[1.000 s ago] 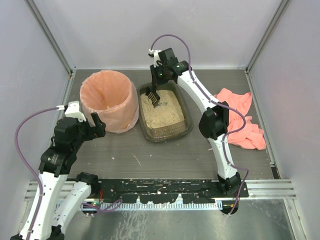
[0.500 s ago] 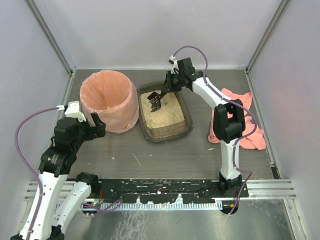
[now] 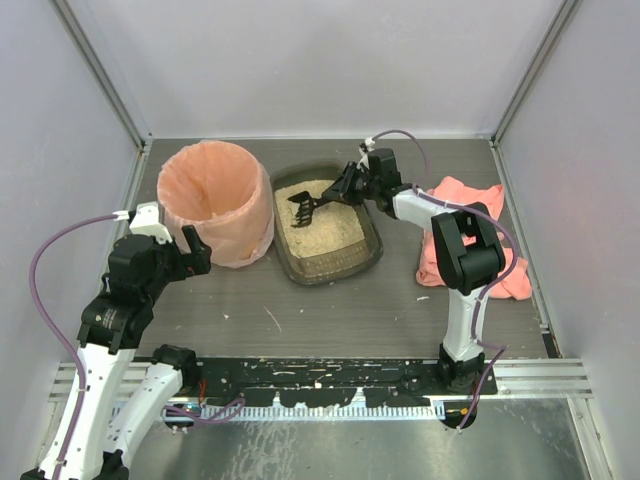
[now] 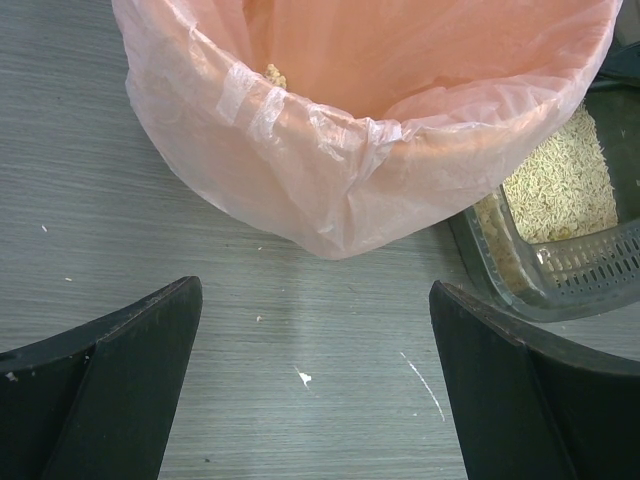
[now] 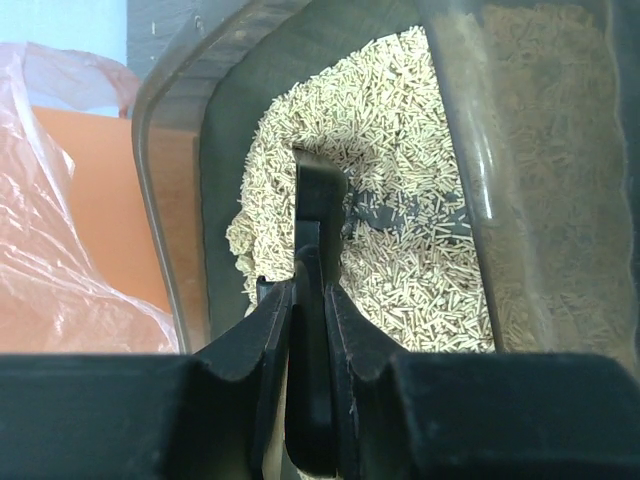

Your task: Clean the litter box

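Versus a second ago: the right arm is folded lower and has swung toward 3 o'clock. Its elbow is now over the pink cloth, and the wrist sits at the far-right rim of the litter box rather than above its far end. The scoop has gone from pointing down into the litter to lying nearly flat, head toward 9 o'clock. Left arm is unchanged; box and bin have shifted slightly toward 9 o'clock.

The right gripper is clamped narrow on the scoop handle. In the wrist view we see both fingers pinching the black handle at the gripper. The scoop head sits among the pellets with some lying on it. We cannot tell whether it is lifted clear of the bed.

The litter box sits on the far half of the table, about centre. Its middle lies at about 6 o'clock from the right gripper, directly below the scoop. The bin with the pink bag stands just beside it at 9 o'clock, and the cloth lies at 3 o'clock.

The left gripper is spread wide and holds nothing, hovering over bare table near the bin's near side. From it, the box is at 3 o'clock. In the left wrist view, between the fingers of that gripper, we see the bag ahead and the box's near corner at about 2 o'clock, well apart from both fingers.
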`<action>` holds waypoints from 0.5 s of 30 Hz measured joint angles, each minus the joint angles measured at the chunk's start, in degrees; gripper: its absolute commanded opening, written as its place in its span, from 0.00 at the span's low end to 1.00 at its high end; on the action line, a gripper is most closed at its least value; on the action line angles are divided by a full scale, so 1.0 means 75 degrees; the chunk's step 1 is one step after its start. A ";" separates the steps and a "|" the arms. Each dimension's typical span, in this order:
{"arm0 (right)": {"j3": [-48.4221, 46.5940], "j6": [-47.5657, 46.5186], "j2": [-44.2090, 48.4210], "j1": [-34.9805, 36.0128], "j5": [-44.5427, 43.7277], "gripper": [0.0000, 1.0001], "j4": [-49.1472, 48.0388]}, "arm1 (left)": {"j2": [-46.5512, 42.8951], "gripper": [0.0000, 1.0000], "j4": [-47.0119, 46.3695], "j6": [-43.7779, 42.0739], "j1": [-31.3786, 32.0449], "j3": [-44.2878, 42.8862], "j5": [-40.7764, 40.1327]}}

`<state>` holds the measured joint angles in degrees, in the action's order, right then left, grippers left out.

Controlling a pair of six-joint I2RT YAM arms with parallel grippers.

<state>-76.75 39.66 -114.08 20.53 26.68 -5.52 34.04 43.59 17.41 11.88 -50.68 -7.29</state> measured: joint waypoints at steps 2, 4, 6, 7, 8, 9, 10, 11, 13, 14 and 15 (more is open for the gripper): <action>0.0149 0.0204 0.0000 -0.0003 0.0035 0.01 -0.0306 | 0.0000 0.98 0.0000 0.0000 0.0000 0.0000 0.0000; 0.0280 0.0338 0.0000 -0.0003 0.0035 0.01 -0.0583 | 0.0000 0.98 0.0000 0.0000 0.0000 0.0000 0.0000; 0.0495 0.0498 0.0017 -0.0038 0.0041 0.01 -0.0915 | 0.0000 0.98 0.0000 0.0000 0.0000 0.0000 0.0000; 0.0635 0.0583 0.0044 -0.0064 0.0058 0.01 -0.1070 | 0.0000 0.98 0.0000 0.0000 0.0000 0.0000 0.0000; 0.0787 0.0688 0.0082 -0.0096 0.0073 0.01 -0.1224 | 0.0000 0.98 0.0000 0.0000 0.0000 0.0000 0.0000; 0.0918 0.0778 0.0125 -0.0119 0.0087 0.01 -0.1352 | 0.0000 0.98 0.0000 0.0000 0.0000 0.0000 0.0000; 0.1070 0.0877 0.0169 -0.0169 0.0114 0.01 -0.1480 | 0.0000 0.98 0.0000 0.0000 0.0000 0.0000 0.0000; 0.1192 0.0985 0.0216 -0.0230 0.0152 0.01 -0.1603 | 0.0000 0.98 0.0000 0.0000 0.0000 0.0000 0.0000; 0.1364 0.1113 0.0309 -0.0306 0.0216 0.01 -0.1775 | 0.0000 0.98 0.0000 0.0000 0.0000 0.0000 0.0000; 0.1454 0.1163 0.0370 -0.0350 0.0248 0.01 -0.1839 | 0.0000 0.98 0.0000 0.0000 0.0000 0.0000 0.0000; 0.1533 0.1180 0.0431 -0.0399 0.0265 0.01 -0.1856 | 0.0000 0.98 0.0000 0.0000 0.0000 0.0000 0.0000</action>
<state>-65.25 48.51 -110.85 17.54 28.67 -19.44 34.04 43.59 17.41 11.88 -50.68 -7.29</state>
